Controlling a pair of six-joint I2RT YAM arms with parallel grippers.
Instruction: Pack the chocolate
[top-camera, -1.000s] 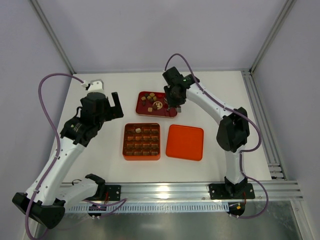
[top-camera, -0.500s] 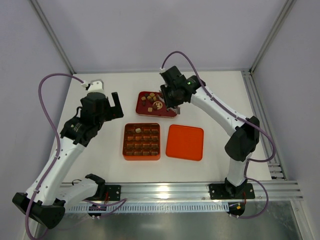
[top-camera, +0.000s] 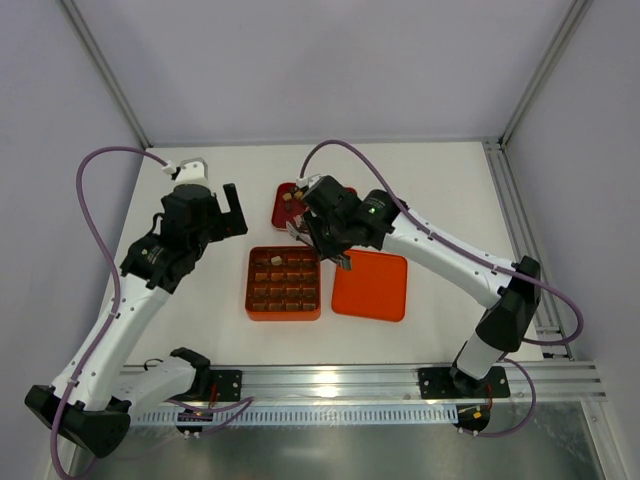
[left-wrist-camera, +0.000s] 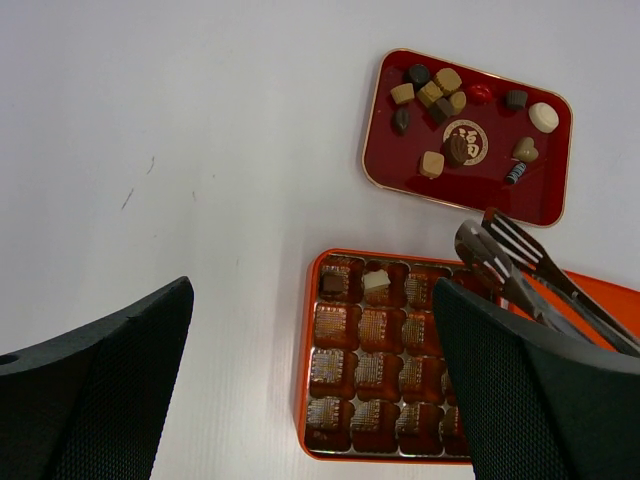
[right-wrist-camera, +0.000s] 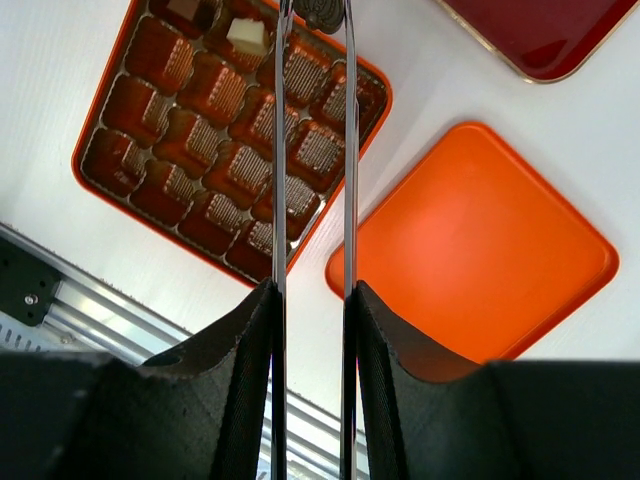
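Note:
The chocolate pieces (left-wrist-camera: 440, 92) lie in the dark red tray (left-wrist-camera: 400, 170), which the right arm partly hides in the top view (top-camera: 284, 205). The orange grid box (top-camera: 283, 283) holds a dark piece (left-wrist-camera: 333, 283) and a cream piece (left-wrist-camera: 376, 282) in its far row; both also show in the right wrist view (right-wrist-camera: 247, 35). My right gripper (right-wrist-camera: 312, 300) is shut on metal tongs (right-wrist-camera: 347, 150). Their tips hover over the box's far right corner (left-wrist-camera: 478, 243) with a dark lump (right-wrist-camera: 320, 12) between them. My left gripper (left-wrist-camera: 315, 340) is open and empty, high above the table beyond the box's far left corner.
The orange lid (top-camera: 370, 285) lies flat just right of the box; it also shows in the right wrist view (right-wrist-camera: 470, 260). A metal rail (top-camera: 330, 385) runs along the near table edge. Frame posts stand at the back corners.
My right arm has swung from over the red tray toward me and left, bringing the tongs over the box's far right corner. The left arm has not moved.

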